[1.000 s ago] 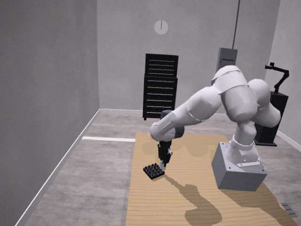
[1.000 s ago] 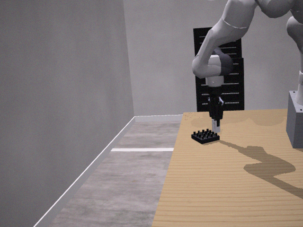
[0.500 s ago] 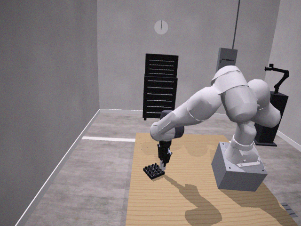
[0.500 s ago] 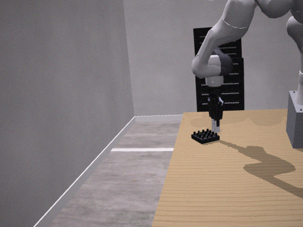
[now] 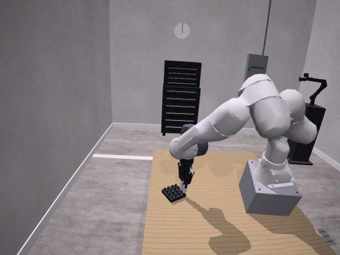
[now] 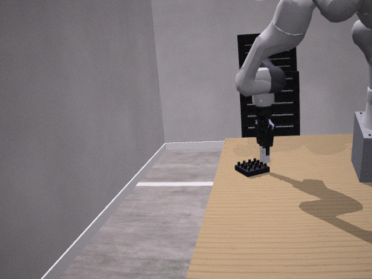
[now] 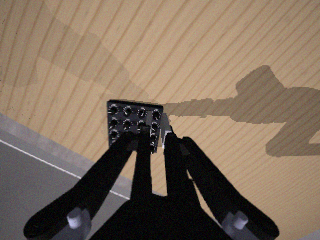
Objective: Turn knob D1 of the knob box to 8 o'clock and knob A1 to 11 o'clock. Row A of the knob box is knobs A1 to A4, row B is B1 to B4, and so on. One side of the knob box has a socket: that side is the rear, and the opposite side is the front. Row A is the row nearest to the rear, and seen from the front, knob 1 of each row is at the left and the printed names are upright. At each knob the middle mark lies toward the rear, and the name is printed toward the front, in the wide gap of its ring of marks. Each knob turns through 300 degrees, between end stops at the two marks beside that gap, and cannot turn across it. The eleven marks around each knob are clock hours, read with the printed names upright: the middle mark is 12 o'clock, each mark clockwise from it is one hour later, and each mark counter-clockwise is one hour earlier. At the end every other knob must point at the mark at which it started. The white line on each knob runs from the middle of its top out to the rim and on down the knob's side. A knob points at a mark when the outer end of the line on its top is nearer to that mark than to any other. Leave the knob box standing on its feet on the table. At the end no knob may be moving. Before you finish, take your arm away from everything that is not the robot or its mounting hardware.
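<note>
A black two-finger tool (image 5: 183, 187) (image 6: 264, 154) (image 7: 155, 118) stands narrow at the right side of a square black knob box (image 5: 172, 200) (image 6: 249, 174) (image 7: 120, 104), left on the pale wooden counter (image 5: 170, 233) (image 6: 240, 225) (image 7: 200, 50); whether a knob is gripped cannot be told; turning calls for a centred grip, slow rotation about the knob's axis, and neighbours untouched.

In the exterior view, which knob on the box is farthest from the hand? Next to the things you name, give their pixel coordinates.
The knob (image 5: 164, 190) (image 6: 238, 163) at the box's left corner, the leftmost; the hand (image 5: 184, 189) (image 6: 264, 160) (image 7: 155, 118) is by the right corner.
</note>
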Robot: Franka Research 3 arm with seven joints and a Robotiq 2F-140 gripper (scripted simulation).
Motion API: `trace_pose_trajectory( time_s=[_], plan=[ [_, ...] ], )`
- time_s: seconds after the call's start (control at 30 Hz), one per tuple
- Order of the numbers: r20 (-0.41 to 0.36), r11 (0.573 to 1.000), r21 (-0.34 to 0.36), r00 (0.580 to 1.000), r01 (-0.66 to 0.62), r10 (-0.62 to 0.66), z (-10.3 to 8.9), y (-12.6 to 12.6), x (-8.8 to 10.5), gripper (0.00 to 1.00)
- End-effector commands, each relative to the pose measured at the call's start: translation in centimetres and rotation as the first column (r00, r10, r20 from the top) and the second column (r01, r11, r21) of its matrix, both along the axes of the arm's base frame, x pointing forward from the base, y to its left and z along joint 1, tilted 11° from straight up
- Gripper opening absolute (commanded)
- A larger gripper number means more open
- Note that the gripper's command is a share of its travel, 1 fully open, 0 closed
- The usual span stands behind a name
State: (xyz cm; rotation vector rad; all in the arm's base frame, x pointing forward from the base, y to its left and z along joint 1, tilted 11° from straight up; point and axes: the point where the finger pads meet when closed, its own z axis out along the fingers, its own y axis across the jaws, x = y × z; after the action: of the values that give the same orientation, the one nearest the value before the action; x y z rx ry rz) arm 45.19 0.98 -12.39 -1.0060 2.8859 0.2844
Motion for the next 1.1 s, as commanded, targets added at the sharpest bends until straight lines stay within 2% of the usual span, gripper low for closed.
trace_pose_trajectory(
  time_s=[0.0, 1.07],
  plan=[
    [0.001, 1.000, -0.001, 1.000, -0.002, 0.002, -0.03, -0.09, 0.08, 0.12],
    [0.001, 1.000, -0.001, 1.000, -0.002, 0.002, -0.54, 0.01, 0.08, 0.12]
  ],
)
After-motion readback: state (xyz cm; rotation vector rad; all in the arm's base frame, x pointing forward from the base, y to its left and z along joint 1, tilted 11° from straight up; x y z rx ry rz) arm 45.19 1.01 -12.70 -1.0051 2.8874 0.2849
